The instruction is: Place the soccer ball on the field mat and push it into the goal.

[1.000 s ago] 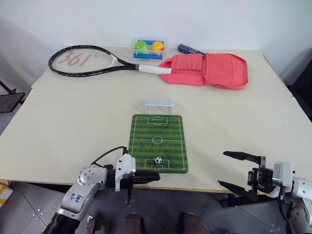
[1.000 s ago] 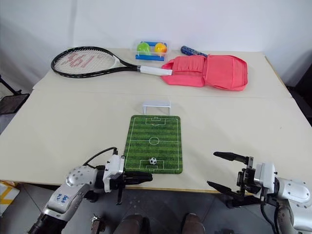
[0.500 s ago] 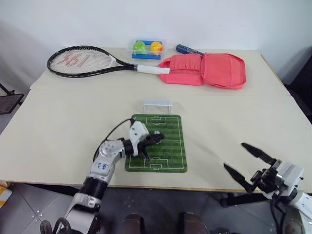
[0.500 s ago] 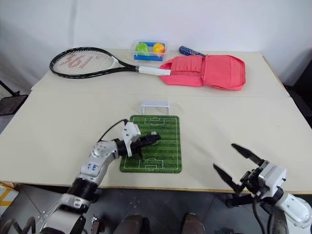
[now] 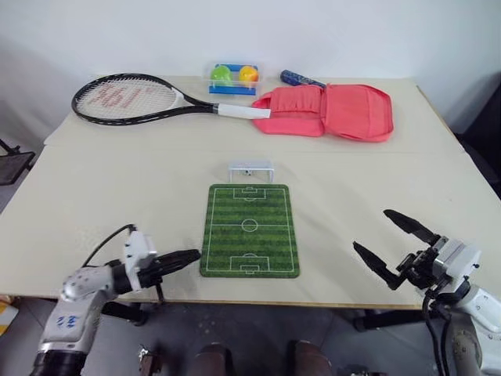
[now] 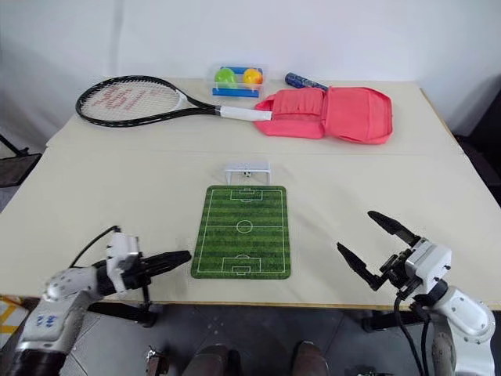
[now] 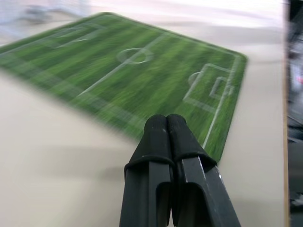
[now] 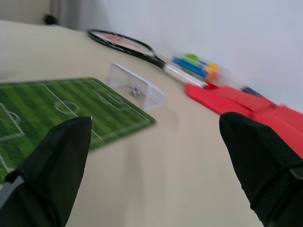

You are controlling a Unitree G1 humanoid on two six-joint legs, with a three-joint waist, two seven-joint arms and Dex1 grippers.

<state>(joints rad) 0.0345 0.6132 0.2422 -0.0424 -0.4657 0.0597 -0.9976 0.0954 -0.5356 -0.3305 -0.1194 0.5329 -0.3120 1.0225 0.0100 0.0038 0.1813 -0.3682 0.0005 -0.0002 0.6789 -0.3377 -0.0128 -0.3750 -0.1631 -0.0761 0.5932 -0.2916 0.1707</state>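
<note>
The left gripper (image 5: 192, 255) has its two black fingers pressed together on nothing, lying level just off the near left corner of the field mat (image 5: 250, 230), close to the table's (image 5: 94, 196) near edge. The right gripper (image 5: 383, 244) stands with jaws spread wide and empty, above the table's near right edge, well apart from the mat. The soccer ball (image 8: 135, 91) sits inside the goal (image 5: 250, 170), which stands just beyond the mat's far edge (the ball shows as a small speck under the frame). Judging by this, the push is done and the task looks complete; the next move calls only for drawing both arms clear without brushing the mat or goal.
</note>
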